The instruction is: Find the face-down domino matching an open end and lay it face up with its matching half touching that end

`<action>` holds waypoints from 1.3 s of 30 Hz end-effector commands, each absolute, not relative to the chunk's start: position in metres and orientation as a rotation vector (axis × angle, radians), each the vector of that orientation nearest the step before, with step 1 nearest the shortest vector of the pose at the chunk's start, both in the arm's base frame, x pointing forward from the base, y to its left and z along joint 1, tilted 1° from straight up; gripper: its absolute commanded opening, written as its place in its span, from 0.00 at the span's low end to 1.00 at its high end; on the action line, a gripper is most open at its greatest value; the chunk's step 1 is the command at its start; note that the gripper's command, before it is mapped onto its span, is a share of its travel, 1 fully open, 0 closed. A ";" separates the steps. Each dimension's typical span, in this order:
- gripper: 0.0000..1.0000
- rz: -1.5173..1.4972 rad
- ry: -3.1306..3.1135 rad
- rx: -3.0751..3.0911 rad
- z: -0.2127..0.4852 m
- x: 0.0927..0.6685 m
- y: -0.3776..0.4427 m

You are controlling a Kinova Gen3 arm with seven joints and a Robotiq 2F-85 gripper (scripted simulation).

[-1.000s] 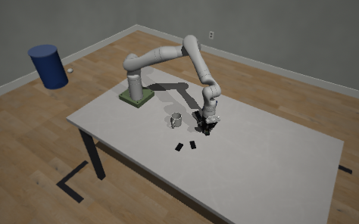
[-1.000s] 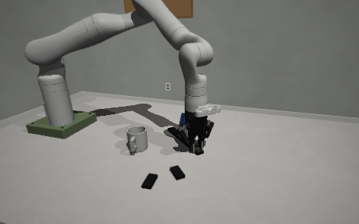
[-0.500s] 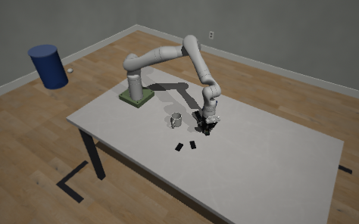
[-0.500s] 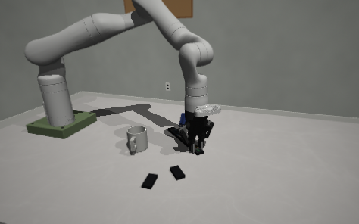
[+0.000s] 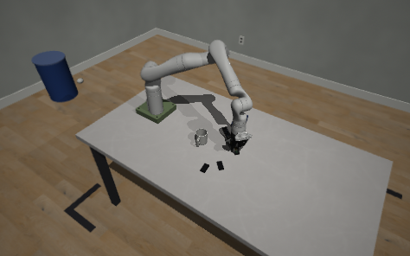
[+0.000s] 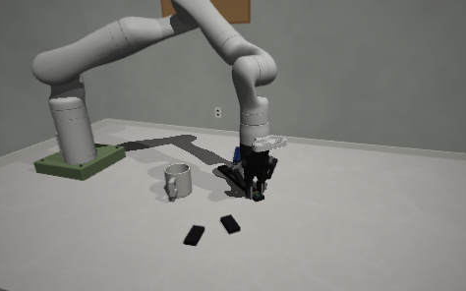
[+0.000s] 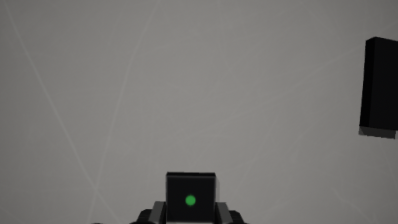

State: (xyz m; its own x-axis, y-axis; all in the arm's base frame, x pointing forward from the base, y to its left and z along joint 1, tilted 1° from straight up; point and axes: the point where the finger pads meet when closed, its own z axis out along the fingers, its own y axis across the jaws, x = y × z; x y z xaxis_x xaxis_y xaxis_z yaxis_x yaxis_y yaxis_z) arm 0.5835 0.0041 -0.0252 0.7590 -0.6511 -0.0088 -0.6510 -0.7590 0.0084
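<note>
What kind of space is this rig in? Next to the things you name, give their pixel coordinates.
Probably a robotics lab or test room: an arm bolted to a green base plate [image 5: 144, 113] [image 6: 58, 169] on a big table [image 5: 306, 190] [image 6: 348, 236], plain grey walls, wall outlet [image 5: 241, 40] [image 6: 217, 112].
</note>
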 end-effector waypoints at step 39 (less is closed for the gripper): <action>0.31 -0.015 -1.089 2.943 -0.024 0.576 0.012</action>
